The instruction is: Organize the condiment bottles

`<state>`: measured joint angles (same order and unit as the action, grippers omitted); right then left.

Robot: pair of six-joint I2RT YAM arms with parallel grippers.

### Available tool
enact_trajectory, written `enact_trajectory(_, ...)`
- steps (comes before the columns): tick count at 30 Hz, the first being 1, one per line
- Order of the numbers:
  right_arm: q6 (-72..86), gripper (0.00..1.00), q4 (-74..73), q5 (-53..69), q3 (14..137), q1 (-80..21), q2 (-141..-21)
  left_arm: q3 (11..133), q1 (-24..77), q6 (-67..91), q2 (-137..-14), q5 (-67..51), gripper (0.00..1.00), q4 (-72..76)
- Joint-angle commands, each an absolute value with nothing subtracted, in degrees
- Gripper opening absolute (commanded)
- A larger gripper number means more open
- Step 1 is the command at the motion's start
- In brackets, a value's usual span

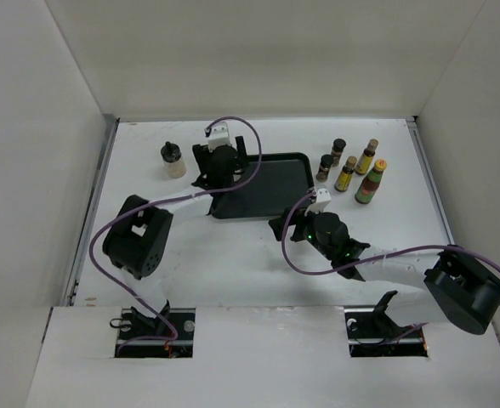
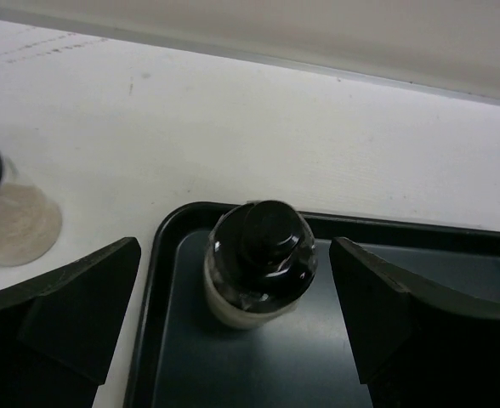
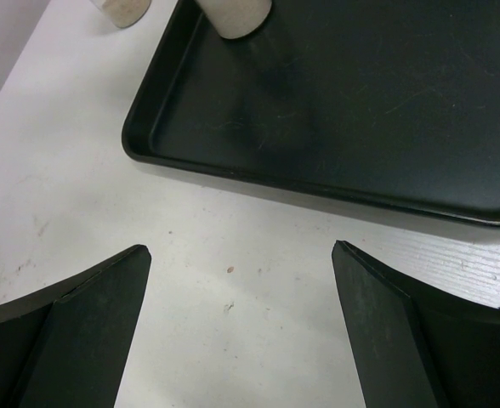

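Black wedge-shaped fingers [image 2: 71,314] of the left gripper [image 2: 233,255] stand wide apart at the bottom of the frame, clear on both sides of a squat cream bottle [image 2: 258,272] with a glossy, faceted black cap. It stands upright in the upper-left corner of the smooth, round-rimmed black tray [image 2: 454,280], probably tucked there to leave room. Its twin [image 2: 12,225] waits on the matte white table [image 2: 233,110] at far left. The right gripper [image 3: 241,251] (jaws likewise apart, holding nothing) hovers below the tray's edge. Five slimmer bottles [image 1: 352,170] cluster at upper right in the overhead view.
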<state>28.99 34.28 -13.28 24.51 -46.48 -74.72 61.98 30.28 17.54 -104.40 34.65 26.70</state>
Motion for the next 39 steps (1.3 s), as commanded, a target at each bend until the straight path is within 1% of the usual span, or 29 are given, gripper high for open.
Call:
enact_trajectory(1,29.7,0.95,37.0,-13.3,24.6,-46.2,-74.4,57.8,30.3,17.9,-92.5,36.4,0.96,30.0)
enact_trajectory(5,29.8,0.95,36.6,-13.1,24.9,-46.2,-74.5,51.5,29.0,19.2,-83.8,41.8,0.96,25.4)
enact_trajectory(9,29.9,0.95,37.1,-13.0,24.9,-46.2,-75.4,49.4,23.8,22.8,-81.6,41.1,0.96,18.8)
enact_trajectory(12,30.0,0.95,37.0,-12.6,25.5,-46.2,-76.0,50.8,19.7,22.9,-84.5,40.2,0.96,16.9)
enact_trajectory(17,29.8,0.95,36.6,-12.4,25.8,-46.4,-76.6,57.4,14.6,21.9,-92.8,38.3,0.96,15.8)
enact_trajectory(21,29.4,0.96,36.8,-12.7,25.1,-46.4,-75.2,62.1,12.6,21.3,-98.0,35.9,0.96,15.7)
enact_trajectory(30,29.4,0.96,36.5,-12.3,25.9,-46.6,-76.6,72.4,10.3,15.7,-107.4,33.8,0.96,14.2)
enact_trajectory(39,29.2,0.96,35.6,-12.7,26.1,-46.6,-76.4,71.6,9.3,16.6,-109.3,33.7,0.93,13.8)
